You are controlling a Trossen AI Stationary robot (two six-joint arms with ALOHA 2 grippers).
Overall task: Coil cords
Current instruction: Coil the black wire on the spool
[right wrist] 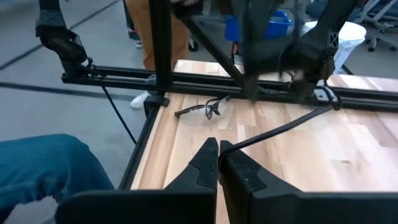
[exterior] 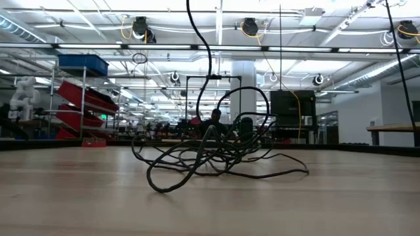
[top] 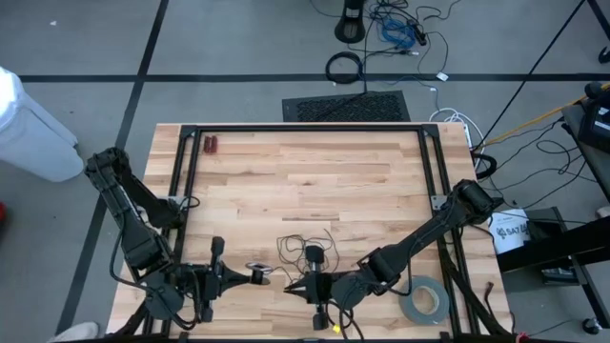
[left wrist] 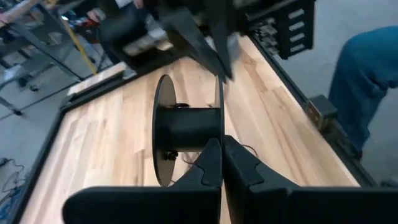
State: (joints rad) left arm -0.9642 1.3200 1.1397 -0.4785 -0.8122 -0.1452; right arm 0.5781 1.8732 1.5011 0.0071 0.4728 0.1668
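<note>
The thin black cord (exterior: 216, 154) lies as a loose, wiry heap on the wooden table near its front edge (top: 305, 246). One strand (exterior: 197, 39) rises from the heap out of the top of the low view. My left gripper (top: 255, 277) is shut on a black spool (left wrist: 186, 127), which hangs above the table with its axis level. Just right of it, my right gripper (top: 292, 286) is shut on the cord (right wrist: 280, 127). That strand runs from its fingertips toward the left arm. My left gripper (left wrist: 222, 146) pinches the rim of one spool flange (left wrist: 220, 118) between its two fingers, reaching nearly level from the table's left. The spool is clear of the table. My right gripper (right wrist: 218, 148) pinches one strand of the cord (right wrist: 231, 146) at its fingertips, reaching from the table's right, slightly downward. The strand leaves the fingers in a straight, drawn line.
A grey tape roll (top: 424, 303) lies at the front right. Safety glasses (right wrist: 205, 111) lie on the table under the left gripper. A small red object (top: 211, 145) sits at the far left. Black rails (top: 305, 128) frame the table. A person in blue trousers (left wrist: 367, 81) sits at the near edge.
</note>
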